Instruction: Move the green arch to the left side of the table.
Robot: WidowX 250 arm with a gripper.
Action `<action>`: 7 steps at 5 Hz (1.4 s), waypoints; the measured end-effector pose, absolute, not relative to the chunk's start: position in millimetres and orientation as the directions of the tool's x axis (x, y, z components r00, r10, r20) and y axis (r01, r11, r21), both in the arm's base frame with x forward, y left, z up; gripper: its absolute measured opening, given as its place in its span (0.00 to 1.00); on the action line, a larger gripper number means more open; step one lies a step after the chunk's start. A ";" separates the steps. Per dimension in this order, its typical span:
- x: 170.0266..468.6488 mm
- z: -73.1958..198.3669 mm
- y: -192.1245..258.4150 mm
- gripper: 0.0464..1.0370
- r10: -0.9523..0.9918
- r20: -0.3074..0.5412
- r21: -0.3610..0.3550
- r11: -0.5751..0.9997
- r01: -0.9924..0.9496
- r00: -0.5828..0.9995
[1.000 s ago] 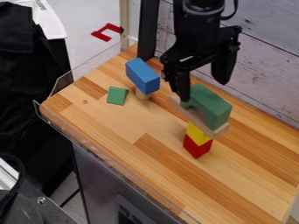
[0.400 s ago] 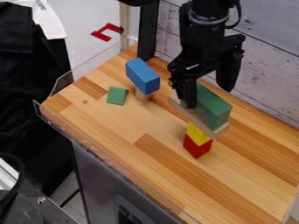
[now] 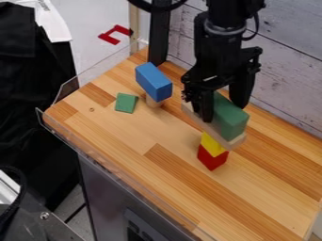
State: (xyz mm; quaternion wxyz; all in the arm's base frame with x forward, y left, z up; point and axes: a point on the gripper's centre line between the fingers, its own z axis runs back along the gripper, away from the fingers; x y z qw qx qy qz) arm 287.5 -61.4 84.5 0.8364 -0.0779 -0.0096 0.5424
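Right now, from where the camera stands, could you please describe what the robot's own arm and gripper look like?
The arm is black, built of chunky, angular segments, with a rounded joint banded by a greyish ring. A thin black cable curves out beside that joint. The gripper is black too, with two thick, dark fingers.

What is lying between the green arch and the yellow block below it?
A light wooden plank lies between the green arch and the yellow block, as the camera view shows.
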 end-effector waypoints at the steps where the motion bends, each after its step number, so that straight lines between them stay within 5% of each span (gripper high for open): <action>1: 290.4 82.2 -62.5 0.51 0.909 -0.075 -0.133 0.399 -0.907 0.411; 5: 296.0 104.1 -54.2 0.51 0.928 -0.048 -0.185 0.355 -0.916 0.369; 7: 255.3 103.4 2.1 0.51 0.978 -0.057 -0.194 0.188 -0.963 0.203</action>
